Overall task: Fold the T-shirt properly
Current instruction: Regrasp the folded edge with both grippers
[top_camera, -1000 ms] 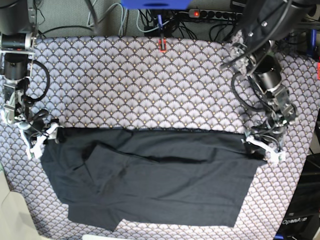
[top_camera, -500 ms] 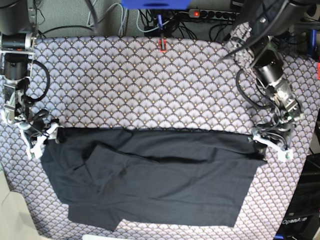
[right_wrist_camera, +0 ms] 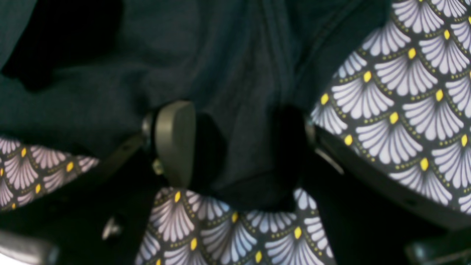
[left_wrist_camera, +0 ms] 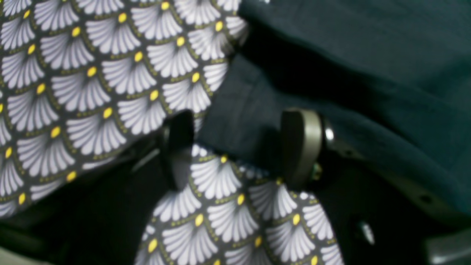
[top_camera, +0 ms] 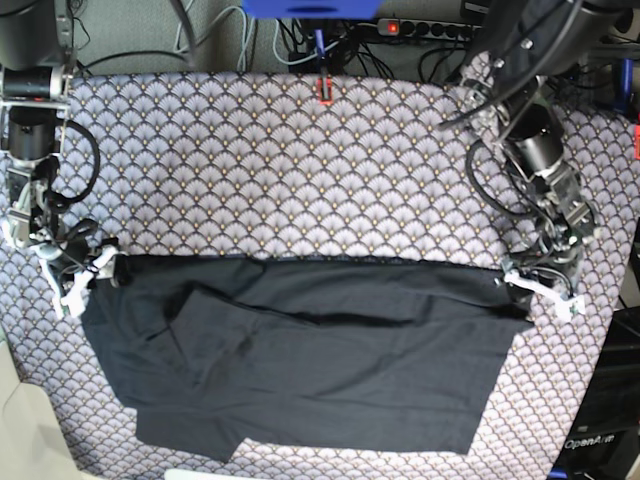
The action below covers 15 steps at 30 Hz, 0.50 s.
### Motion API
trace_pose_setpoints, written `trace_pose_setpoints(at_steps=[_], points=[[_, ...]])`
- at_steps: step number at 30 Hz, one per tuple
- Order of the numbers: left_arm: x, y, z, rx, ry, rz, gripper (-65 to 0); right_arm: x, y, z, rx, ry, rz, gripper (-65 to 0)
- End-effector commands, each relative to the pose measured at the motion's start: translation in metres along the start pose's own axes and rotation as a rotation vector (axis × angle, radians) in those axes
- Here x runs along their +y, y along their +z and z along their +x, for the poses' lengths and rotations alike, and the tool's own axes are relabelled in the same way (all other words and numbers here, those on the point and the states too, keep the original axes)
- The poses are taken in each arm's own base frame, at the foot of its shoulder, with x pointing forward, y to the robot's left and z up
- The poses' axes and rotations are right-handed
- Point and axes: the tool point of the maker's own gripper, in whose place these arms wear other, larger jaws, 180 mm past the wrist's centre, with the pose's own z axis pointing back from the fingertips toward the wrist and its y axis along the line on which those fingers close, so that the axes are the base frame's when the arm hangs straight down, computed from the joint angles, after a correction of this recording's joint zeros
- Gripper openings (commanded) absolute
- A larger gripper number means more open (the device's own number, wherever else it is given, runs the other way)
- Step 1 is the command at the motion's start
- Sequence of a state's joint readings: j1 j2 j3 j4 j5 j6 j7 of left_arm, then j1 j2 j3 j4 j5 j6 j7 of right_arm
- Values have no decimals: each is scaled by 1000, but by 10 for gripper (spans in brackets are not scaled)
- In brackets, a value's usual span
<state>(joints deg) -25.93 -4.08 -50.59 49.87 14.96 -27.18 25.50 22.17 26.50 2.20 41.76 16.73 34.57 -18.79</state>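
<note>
The dark T-shirt (top_camera: 310, 360) lies flat on the near half of the table, its top edge a straight fold line, with an angled flap on its left part. My left gripper (top_camera: 540, 288) sits low at the shirt's upper right corner. In the left wrist view its jaws (left_wrist_camera: 239, 151) stand open astride that corner (left_wrist_camera: 235, 110), not pinching it. At the upper left corner is my right gripper (top_camera: 82, 275). In the right wrist view it (right_wrist_camera: 235, 147) is open too, with loose shirt cloth (right_wrist_camera: 228, 73) bunched between the fingers (right_wrist_camera: 174, 143).
A grey scallop-print tablecloth (top_camera: 280, 170) covers the whole table. A small red clip (top_camera: 325, 92) sits at the back edge, with a power strip (top_camera: 425, 28) and cables behind it. The table edge runs close on both sides of the arms.
My left gripper has shifted slightly right and back beside the shirt's upper right corner. The right arm and the shirt have not moved.
</note>
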Motion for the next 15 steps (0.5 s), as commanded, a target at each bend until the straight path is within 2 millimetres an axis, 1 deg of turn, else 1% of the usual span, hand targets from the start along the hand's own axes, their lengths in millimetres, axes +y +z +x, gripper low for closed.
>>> trace_pose_setpoints(at_steps=[1, 7, 10, 13, 14, 15], points=[[1, 2, 29, -69, -1, 0, -285, 0, 1, 3, 15, 14, 5, -277], [-5, -3, 21, -70, 9, -18, -285, 0, 1, 3, 15, 14, 5, -277], [-10, -9, 9, -62, 26, -37, -285, 0, 1, 2, 17, 14, 5, -277], [-11, -12, 0, -42, 36, -44, -289, -1, 1, 2, 17, 15, 4, -277], [-10, -12, -2, -40, 37, -43, -310, -1, 1, 2, 19, 15, 4, -277], [-10, -12, -2, -38, 37, -43, -346, -2, 2, 1, 20, 15, 2, -278]])
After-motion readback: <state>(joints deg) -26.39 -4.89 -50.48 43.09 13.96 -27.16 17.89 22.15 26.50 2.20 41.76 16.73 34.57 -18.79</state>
